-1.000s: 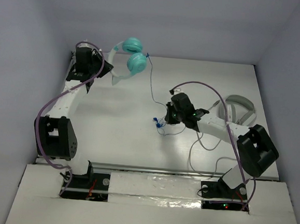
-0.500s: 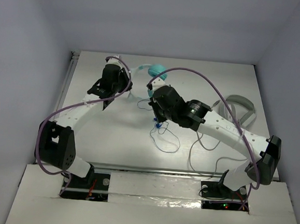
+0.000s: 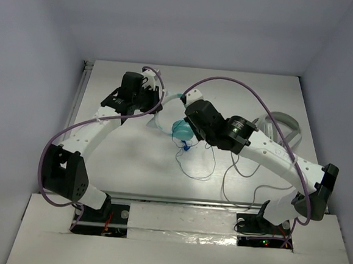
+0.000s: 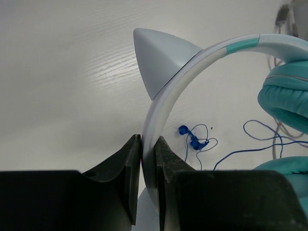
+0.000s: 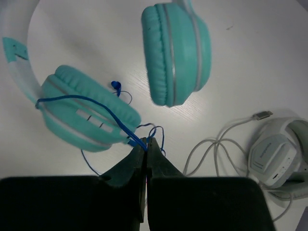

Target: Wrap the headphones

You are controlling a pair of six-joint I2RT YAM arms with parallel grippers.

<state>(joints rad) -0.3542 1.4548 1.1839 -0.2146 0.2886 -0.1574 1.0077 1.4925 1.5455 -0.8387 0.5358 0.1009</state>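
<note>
The teal headphones (image 3: 179,130) hang above the table's middle, held by the left arm. My left gripper (image 4: 148,144) is shut on their white headband (image 4: 166,91), which bears a grey cat-ear point. Both teal earcups (image 5: 177,50) show in the right wrist view. My right gripper (image 5: 146,143) is shut on the thin blue cord (image 5: 103,108), which runs over the lower-left earcup (image 5: 86,115). Loose loops of the cord (image 3: 192,161) lie on the table below. In the top view the right gripper (image 3: 192,128) sits right beside the earcup and the left gripper (image 3: 147,99) is to its left.
Larger grey-white headphones (image 3: 280,129) lie at the right side of the table with their grey cable (image 3: 241,167) looped toward the front; they also show in the right wrist view (image 5: 279,154). The side walls stand close on both sides.
The left arm brought the headphones from the back to the middle. The right gripper lifted the cord from the table up to the earcup, which dropped lower and toward me.
</note>
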